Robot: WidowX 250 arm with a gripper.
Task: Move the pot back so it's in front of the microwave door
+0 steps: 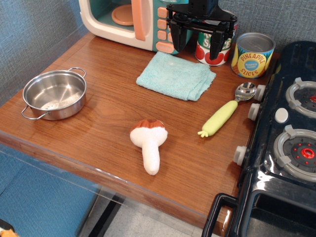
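We see the wooden table (113, 143) with the microwave door (116, 19) at its back edge and the pot (54, 94) far off near the front left corner. Our gripper (197, 42) hangs released and empty above the teal cloth (176, 75), beside the pineapple can (253, 55); the plush mushroom (149, 141) and spoon (227, 109) lie nearer the front.

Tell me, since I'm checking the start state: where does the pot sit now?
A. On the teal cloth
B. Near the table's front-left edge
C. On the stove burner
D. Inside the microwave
B: the pot stands on bare wood by the front-left edge, well apart from the microwave door behind it.
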